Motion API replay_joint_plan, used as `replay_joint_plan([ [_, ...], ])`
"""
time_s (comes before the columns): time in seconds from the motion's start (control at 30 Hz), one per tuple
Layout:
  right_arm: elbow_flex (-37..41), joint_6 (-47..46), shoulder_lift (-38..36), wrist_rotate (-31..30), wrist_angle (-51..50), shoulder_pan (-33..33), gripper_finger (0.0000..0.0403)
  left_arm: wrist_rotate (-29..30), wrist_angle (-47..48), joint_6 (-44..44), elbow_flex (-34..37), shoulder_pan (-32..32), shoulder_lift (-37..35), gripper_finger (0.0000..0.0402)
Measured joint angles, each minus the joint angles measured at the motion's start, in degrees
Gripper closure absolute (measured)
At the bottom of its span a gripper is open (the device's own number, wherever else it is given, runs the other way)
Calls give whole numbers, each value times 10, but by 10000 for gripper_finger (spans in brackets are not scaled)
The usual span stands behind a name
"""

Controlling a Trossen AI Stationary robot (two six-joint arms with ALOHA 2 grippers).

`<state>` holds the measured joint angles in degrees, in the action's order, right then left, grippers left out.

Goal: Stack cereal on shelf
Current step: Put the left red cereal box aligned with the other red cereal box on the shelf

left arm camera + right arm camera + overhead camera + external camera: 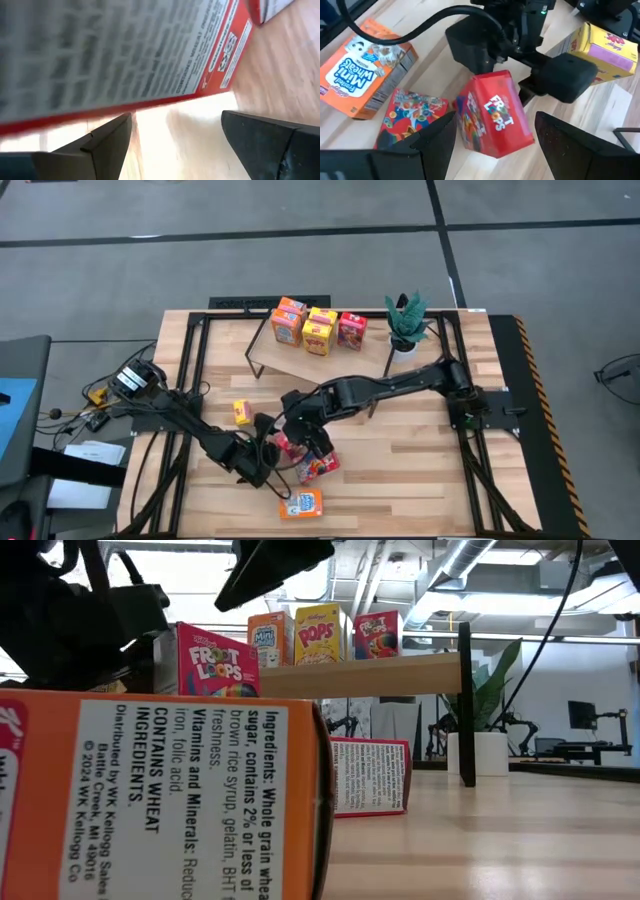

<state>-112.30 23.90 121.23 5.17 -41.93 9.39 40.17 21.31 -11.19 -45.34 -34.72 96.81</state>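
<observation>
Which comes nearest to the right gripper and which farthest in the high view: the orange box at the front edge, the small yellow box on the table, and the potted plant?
Measured from the right gripper:
1. Small yellow box, on the table towards the left arm's side.
2. Orange box, lying flat at the table's front edge, just below the gripper; farther than the first.
3. Potted plant, at the back, beside the shelf.
</observation>
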Motion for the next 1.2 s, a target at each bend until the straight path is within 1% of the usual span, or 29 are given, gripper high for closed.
replay_joint_plan([
  [0.07, 0, -1, 0, 0, 6, -4, 107, 0, 8, -15, 0, 0, -2, 101],
  [0.17, 0, -10, 0, 1, 13, -11, 107, -3, 0, -14, 0, 0, -2, 101],
  [0.33, 0, -31, 0, 28, 2, -21, 107, -4, -30, 17, -1, 0, -2, 101],
  [0.5, 0, -41, 0, 48, 5, -22, 107, -5, -9, -1, -1, -3, -2, 101],
  [0.7, 0, -65, 0, 51, 4, -28, 107, -5, -8, -1, -1, -5, -2, 101],
  [0.93, 0, -51, 0, 52, 7, -43, 105, -5, -8, -10, -1, -5, -2, 101],
  [1.03, 0, -48, 0, 52, -6, -43, 98, -5, -8, -11, -1, -5, -2, 101],
  [1.2, 0, -40, 0, 53, 11, -39, 88, -5, -13, -15, -1, -5, -2, 101],
])
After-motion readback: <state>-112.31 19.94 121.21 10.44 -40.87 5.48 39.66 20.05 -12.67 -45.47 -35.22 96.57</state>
